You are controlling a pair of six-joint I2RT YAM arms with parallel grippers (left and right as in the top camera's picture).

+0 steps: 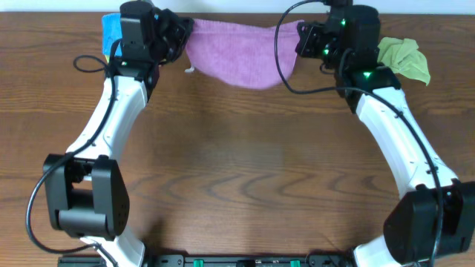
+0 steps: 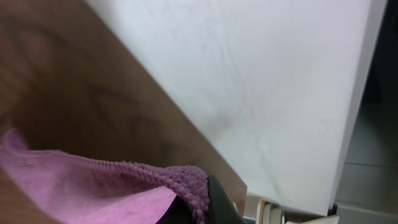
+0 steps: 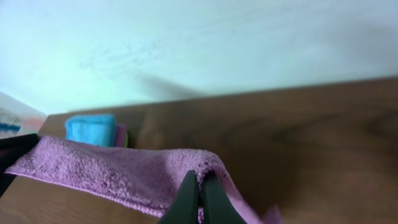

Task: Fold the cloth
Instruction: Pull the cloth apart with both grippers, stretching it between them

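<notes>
The right gripper has its two dark fingers pressed together on a fold of the cloth, pinching its upper edge; in the wrist view the pink terry runs from that pinch away to the left, with brown table showing behind it and below its near edge, so it seems to hang off the surface.

The left gripper is clamped on the opposite corner; only one dark finger shows clearly at the bottom of its wrist view, with the thick hem bunched against it and the rest of the cloth trailing left.

From overhead the cloth is stretched between the two grippers at the far side of the table, its top edge drawn nearly straight and its lower edge sagging in a curve; a small white tag sticks out near the left end; the right arm's black cable loops across its right end.

A blue cloth lies just beside the left gripper, on its outer side, partly hidden by the wrist; the right wrist view shows it as a folded stack with a pink edge next to it.

A green cloth lies crumpled just beside the right arm, on its outer side.

A pale wall rises behind the table's far edge.
</notes>
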